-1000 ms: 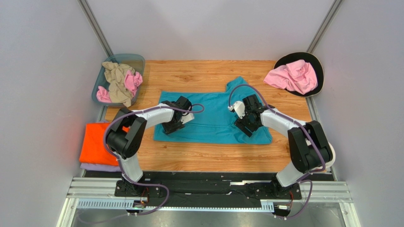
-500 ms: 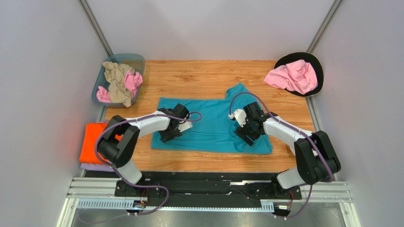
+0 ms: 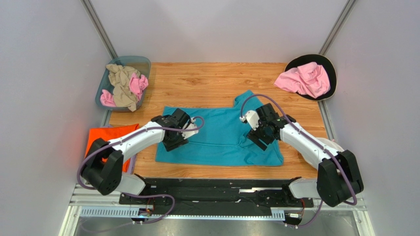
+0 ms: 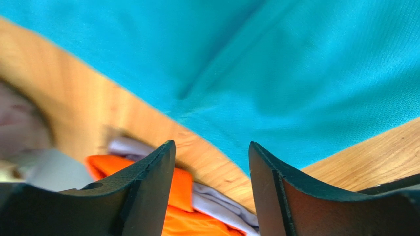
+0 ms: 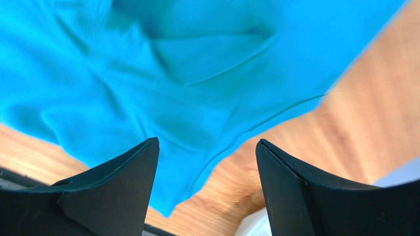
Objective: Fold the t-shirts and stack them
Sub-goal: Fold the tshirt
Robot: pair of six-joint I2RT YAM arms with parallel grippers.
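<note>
Hovering both grippers over a flat teal cloth t-shirt (image 3: 219, 140) lying mid-way across the wooden table (image 3: 207, 78).
Holding the left gripper (image 4: 212, 157) released and empty above the shirt's near-left edge; holding the right gripper (image 5: 207, 147) likewise released, grasping nothing, above its near-right corner; leaving a folded orange t-shirt (image 3: 101, 135) stacked on a lavender t-shirt (image 4: 219, 206) at the left.

The wooden desk (image 3: 207, 78) carries 1 teal t-shirt (image 3: 222, 142) spread at its middle. A bin (image 3: 146, 61) sits at its far-left corner and a black round tray (image 3: 332, 73) at its far-right. A folded orange t-shirt (image 3: 98, 145) lies at its left edge.
</note>
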